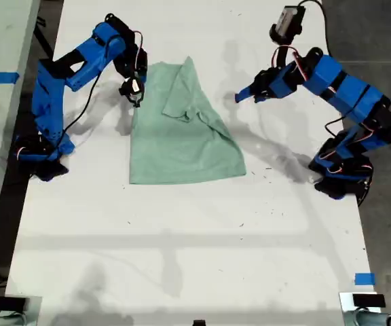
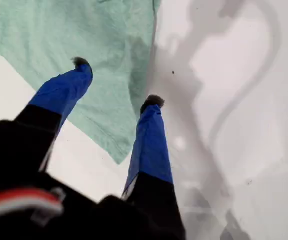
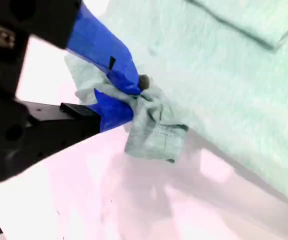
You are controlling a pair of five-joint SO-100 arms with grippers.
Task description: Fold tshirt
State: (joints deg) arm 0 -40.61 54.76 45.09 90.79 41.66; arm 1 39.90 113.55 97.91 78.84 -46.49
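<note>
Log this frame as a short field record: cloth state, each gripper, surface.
cloth: tshirt, partly folded, upper part bunched
first gripper: my first gripper open, above the cloth's edge, at the exterior view's right
second gripper: my second gripper shut on a bunched edge of the tshirt, at the exterior view's left
surface: white table

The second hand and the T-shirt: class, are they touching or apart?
Touching. The second wrist view shows my second hand shut on a bunched edge of the mint-green T-shirt, with cloth pinched between its fingers.
</note>
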